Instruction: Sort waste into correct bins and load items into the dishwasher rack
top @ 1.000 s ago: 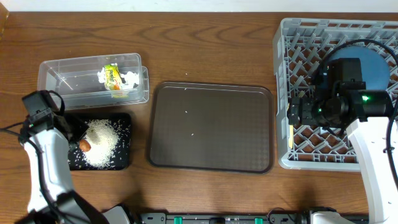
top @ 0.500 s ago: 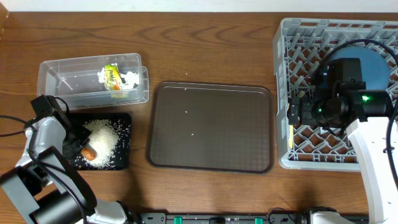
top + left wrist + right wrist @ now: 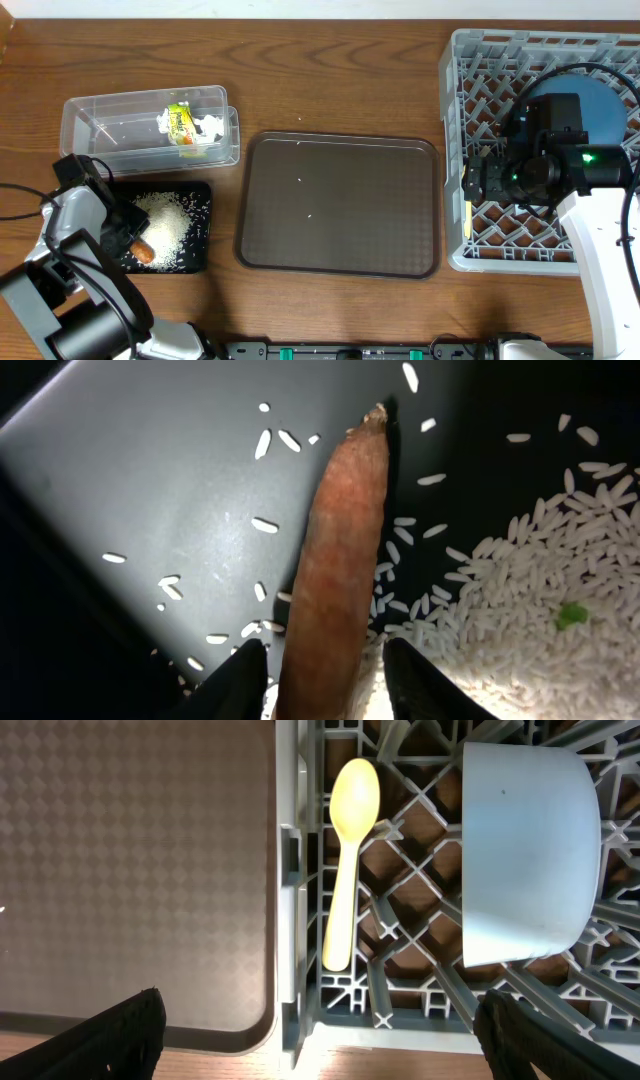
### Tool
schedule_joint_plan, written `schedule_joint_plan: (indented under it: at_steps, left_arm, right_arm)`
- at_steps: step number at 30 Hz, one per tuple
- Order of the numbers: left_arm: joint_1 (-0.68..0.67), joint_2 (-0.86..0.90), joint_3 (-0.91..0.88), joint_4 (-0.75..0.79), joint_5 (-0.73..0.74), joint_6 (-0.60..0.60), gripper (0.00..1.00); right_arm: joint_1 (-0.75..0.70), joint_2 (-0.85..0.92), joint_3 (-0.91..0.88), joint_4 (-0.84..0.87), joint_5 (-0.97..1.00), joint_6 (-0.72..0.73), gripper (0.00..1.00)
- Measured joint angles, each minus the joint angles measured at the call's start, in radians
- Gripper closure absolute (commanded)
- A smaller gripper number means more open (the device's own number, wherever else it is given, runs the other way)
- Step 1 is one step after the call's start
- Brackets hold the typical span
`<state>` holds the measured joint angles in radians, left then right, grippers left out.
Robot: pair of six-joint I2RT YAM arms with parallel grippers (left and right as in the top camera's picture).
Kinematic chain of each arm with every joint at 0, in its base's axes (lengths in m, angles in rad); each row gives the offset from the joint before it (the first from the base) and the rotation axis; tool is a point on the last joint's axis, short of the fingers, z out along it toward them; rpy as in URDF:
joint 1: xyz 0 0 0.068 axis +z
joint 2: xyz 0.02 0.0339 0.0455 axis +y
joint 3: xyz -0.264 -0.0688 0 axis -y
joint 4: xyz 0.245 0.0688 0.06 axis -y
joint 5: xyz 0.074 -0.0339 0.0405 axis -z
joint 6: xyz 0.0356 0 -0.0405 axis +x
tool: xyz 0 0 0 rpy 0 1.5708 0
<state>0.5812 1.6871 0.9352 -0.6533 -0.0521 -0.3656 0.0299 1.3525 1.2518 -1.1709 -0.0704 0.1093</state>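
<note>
Since a second ago the left arm has swung round so that its gripper [image 3: 128,238] sits lower over the black tray [image 3: 197,258]. The carrot [image 3: 335,560] has slid a little toward 6 o'clock with it, and the jaws have begun to part; the right arm has not shifted. The carrot now lies on the tray floor at the 8 o'clock edge of the rice [image 3: 170,225]. The left fingers [image 3: 240,675] stand narrowly apart on either side of it with a sliver of gap at each, flanking it rather than pinching it. The tray sits at 8 o'clock on the table [image 3: 330,40]. Just beyond it, at 10 o'clock, the clear tub [image 3: 100,135] holds the snack wrapper [image 3: 180,125] and a tissue [image 3: 208,125]. The brown serving tray [image 3: 340,205] fills the centre. At 3 o'clock stands the grey rack [image 3: 470,60], with the blue plate [image 3: 600,100] toward its 1 o'clock corner. The right gripper [image 3: 320,1010] hangs spread wide and empty over the rack's 9 o'clock wall. The yellow spoon [image 3: 345,860] lies in the grid below it, and a pale round vessel [image 3: 525,860] lies on its side at 3 o'clock of the spoon.
</note>
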Motion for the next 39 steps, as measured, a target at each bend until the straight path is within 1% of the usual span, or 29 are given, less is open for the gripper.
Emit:
schedule_joint_plan:
  at_steps: [4, 7, 11, 14, 16, 20, 22, 24, 28, 30, 32, 35, 39]
  left_arm:
    - [0.0, -0.09, 0.0, -0.006, 0.013, 0.006, 0.45]
    - [-0.004, -0.196, 0.001, -0.007, 0.061, 0.022, 0.41]
    - [-0.058, -0.311, 0.004, -0.007, 0.137, 0.054, 0.34]
    - [-0.181, -0.359, 0.005, -0.008, 0.2, 0.108, 0.25]
    - [-0.268, -0.366, 0.006, -0.013, 0.229, 0.138, 0.22]
    - [-0.497, -0.367, 0.008, -0.087, 0.268, 0.198, 0.14]
    - [-0.586, -0.367, 0.009, -0.142, 0.285, 0.221, 0.14]
    - [-0.648, -0.367, 0.01, -0.227, 0.293, 0.241, 0.13]
    - [-0.677, -0.367, 0.027, -0.442, 0.298, 0.264, 0.12]
    - [-0.677, -0.37, 0.035, -0.499, 0.298, 0.269, 0.12]
    - [-0.677, -0.385, 0.036, -0.518, 0.298, 0.278, 0.12]
    - [-0.677, -0.458, 0.036, -0.5, 0.297, 0.296, 0.12]
    - [-0.677, -0.644, 0.036, -0.452, 0.284, 0.312, 0.12]
  right_arm:
    - [0.0, 0.0, 0.0, 0.002, 0.001, 0.0, 0.01]
    - [0.0, 0.0, 0.0, 0.011, 0.001, 0.0, 0.01]
    - [0.0, 0.0, 0.0, 0.053, -0.012, 0.0, 0.01]
    - [0.0, 0.0, 0.0, 0.109, -0.06, 0.0, 0.01]
    - [0.0, 0.0, 0.0, 0.14, -0.089, 0.0, 0.01]
    - [0.0, 0.006, 0.0, 0.161, -0.14, 0.0, 0.01]
    - [0.0, 0.016, 0.0, 0.145, -0.149, 0.0, 0.01]
    - [-0.006, 0.034, 0.0, 0.105, -0.16, 0.0, 0.01]
    - [-0.038, 0.048, 0.0, 0.011, -0.17, -0.005, 0.01]
    - [-0.06, 0.047, 0.0, -0.02, -0.169, -0.011, 0.01]
    - [-0.08, 0.045, 0.0, -0.04, -0.168, -0.018, 0.01]
    - [-0.1, 0.024, 0.0, -0.052, -0.169, -0.027, 0.01]
    - [-0.1, -0.083, -0.011, -0.018, -0.159, -0.037, 0.01]
